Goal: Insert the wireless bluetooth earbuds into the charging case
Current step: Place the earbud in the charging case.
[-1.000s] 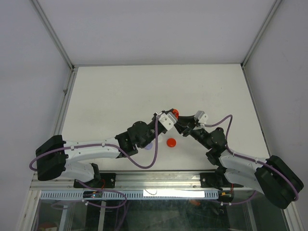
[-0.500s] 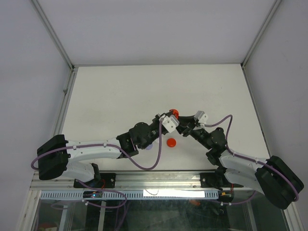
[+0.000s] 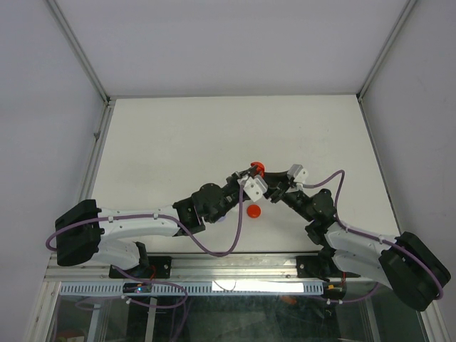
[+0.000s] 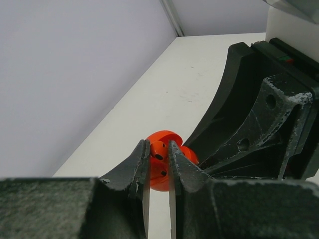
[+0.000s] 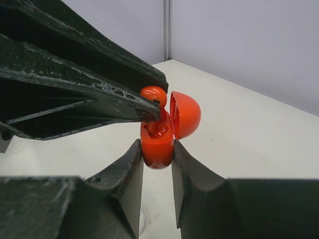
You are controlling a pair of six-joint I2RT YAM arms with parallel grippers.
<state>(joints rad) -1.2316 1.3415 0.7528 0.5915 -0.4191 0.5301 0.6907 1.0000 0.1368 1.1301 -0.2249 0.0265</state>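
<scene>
Holding: your right claw [image 5: 157, 149] clamps 1 open red case [image 5: 185, 115]; left claw [image 4: 158, 149] pinches 1 red earbud [image 4: 159, 148]. Risk: tilted, it may jam or dislodge the case.

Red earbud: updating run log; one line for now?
left gripper: shut on red earbud | right gripper: shut on open red case | earbud at case mouth

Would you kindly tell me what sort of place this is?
Probably a robotics lab test cell: a white table boxed by plain pale walls on aluminium posts, with the left arm and right arm bolted to a rail.
</scene>
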